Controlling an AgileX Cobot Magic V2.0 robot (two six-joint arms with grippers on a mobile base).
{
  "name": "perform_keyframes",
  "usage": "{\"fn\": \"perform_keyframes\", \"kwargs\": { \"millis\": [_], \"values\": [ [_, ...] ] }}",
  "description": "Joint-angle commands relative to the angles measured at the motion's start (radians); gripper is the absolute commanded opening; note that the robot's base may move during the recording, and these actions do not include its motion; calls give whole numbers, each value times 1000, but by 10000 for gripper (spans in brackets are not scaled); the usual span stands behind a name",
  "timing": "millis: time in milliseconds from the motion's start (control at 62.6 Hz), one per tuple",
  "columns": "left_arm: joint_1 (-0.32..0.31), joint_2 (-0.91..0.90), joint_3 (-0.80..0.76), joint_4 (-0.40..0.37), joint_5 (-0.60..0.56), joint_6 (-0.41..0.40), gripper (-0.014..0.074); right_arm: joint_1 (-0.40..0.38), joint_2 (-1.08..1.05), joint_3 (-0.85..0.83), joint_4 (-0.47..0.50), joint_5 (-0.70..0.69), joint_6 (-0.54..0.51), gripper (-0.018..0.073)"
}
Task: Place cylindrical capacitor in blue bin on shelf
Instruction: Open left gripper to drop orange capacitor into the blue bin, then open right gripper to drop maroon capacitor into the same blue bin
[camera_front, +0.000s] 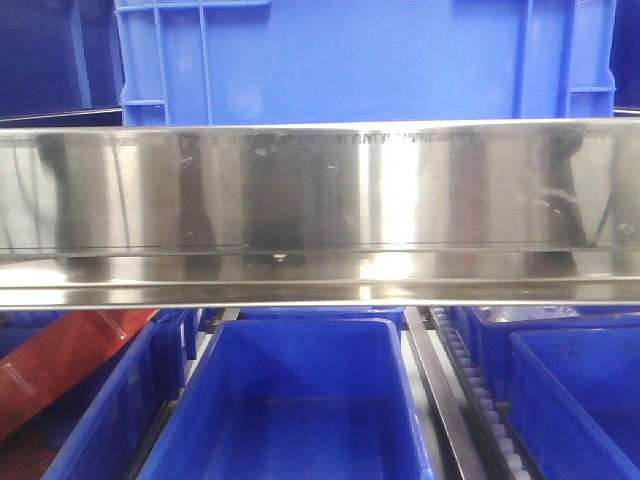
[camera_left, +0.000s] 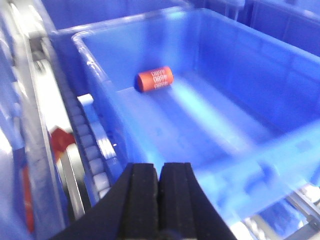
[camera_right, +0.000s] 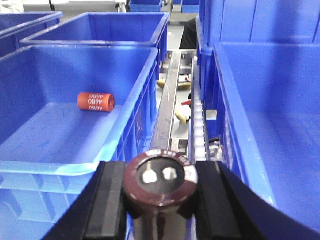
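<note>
Bottom centre of the right wrist view, the right gripper clamps the cylindrical capacitor upright, top facing the camera. The left gripper has its pads pressed together, seemingly on nothing. Beyond, the roller track runs up mid-frame; upper left, an orange cylinder lies in a blue bin

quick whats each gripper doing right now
left gripper: jaws shut, holding nothing
right gripper: jaws shut on the cylindrical capacitor

floor: pale grey, far back | light: bright glare on shelf
</note>
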Motion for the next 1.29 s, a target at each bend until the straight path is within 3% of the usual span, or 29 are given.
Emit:
{"fn": "perform_keyframes", "kwargs": {
  "millis": [0,112,256,431,639,942,1278],
  "values": [
    [2,-117,112,-3,-112,-7,-111,-6,-7,-5,-1,-24,-4,-162],
    [2,-237,244,-3,-198,-7,-111,-3,8,-5,-1,-33,-4,-162],
    [2,-322,323,-3,-204,-7,-111,50,32,-5,-20,-68,-6,-162],
    [2,-327,324,-8,-131,-7,-111,109,105,-84,-20,-81,-22,-162],
    [2,-327,324,-27,-123,-7,-111,172,298,-334,-8,2,-51,-162],
    [2,-327,324,-27,-123,-7,-111,335,667,-650,0,87,-83,-162],
    [2,-327,324,-27,-121,-7,-111,352,970,-733,0,90,-83,-162]
  ]
}}
